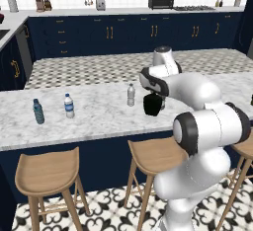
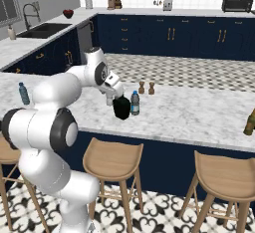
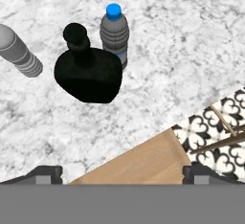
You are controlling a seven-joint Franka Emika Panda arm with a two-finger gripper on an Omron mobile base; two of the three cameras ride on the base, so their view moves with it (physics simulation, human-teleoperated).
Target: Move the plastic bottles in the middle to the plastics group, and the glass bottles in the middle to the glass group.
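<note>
We hover our gripper (image 3: 122, 173), fingers spread and empty, above the squat black bottle (image 3: 88, 72) beside the blue-capped water bottle (image 3: 115, 34).

Bright even rendered light, faint soft shadows, slightly coarse, no glare

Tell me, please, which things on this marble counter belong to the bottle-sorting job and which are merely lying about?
Belong to the job:
- squat glossy black bottle
- dark slim bottle with blue cap
- clear greyish slim bottle
- teal-blue bottle
- clear bottle with blue cap and blue label
- gripper, open above the counter edge

Lying about:
- two small brown shakers
- wooden stools
</note>
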